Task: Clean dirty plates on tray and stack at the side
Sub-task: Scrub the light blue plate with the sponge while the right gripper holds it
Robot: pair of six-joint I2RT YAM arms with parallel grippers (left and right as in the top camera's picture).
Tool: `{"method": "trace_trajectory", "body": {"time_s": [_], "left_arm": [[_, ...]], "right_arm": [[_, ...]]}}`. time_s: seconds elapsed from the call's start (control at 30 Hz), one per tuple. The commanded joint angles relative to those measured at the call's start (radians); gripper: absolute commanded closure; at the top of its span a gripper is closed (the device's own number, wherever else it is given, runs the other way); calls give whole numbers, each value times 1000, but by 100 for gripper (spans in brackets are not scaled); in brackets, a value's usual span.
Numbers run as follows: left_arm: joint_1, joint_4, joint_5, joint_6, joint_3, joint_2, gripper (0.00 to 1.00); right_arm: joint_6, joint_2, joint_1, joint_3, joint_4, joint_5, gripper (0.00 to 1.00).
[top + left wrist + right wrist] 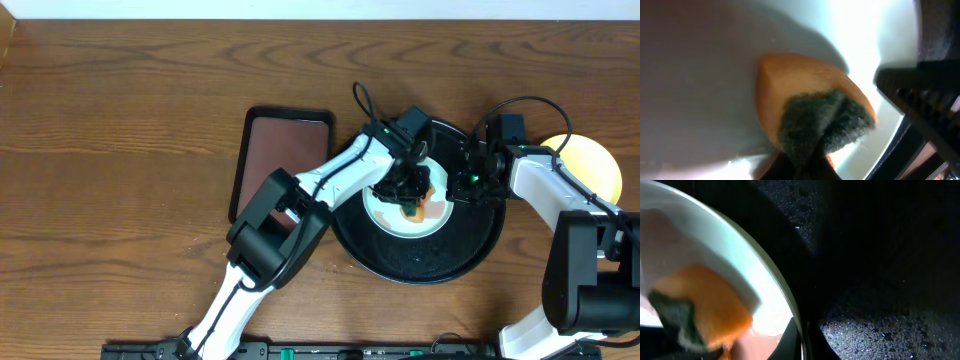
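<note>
I am in the scrubbing step. My left gripper (408,190) is closed tight on a sponge (810,105), orange with a dark green scouring face. The pinch folds the green side, and the orange body presses flat onto the pale mint-white plate (385,220). That plate lies inside the round black tray (420,272), a little toward its middle. My right gripper (462,183) sits at the plate's right rim. The right wrist view shows the rim running down toward my fingers, but I cannot tell whether they clamp it or only stand beside it. The yellow plate (590,165) rests on the table (120,120) to the right of the tray, partly under my right arm, and I judge that is where the stack goes. I cannot make out a second pale plate. The rectangular tray with a maroon inside (285,150) lies left of the round one, and nothing is on it. Next I would sweep the sponge over the plate, pressing lightly enough that the plate does not slide. My right hand must brace the rim before lifting the plate toward the yellow one.
</note>
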Motion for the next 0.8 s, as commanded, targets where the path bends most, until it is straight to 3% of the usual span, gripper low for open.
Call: {"method": "trace_trajectory", "body": {"time_s": [0.0,0.13,0.27,0.37,0.5,0.63,0.77], "left_arm": [[3,-85,-26,-25,-16,33,93],[24,-182,-141,-22,-16,33,92],[56,-242,-378,24,-16,33,93],[63,-218,-609,77,-16,33,93],[58,-162,-808,175,-16,33,92],[58,-78,-913,286,-16,33,93],[56,21,-923,370,-16,33,93]], "right_arm": [[12,3,-4,-8,3,55,99],[12,3,-4,-8,4,55,99],[13,3,-4,-8,8,54,99],[13,3,-4,-8,8,54,99],[13,3,-4,-8,10,54,99],[13,3,-4,-8,10,54,99],[12,3,-4,-8,10,55,99]]}}
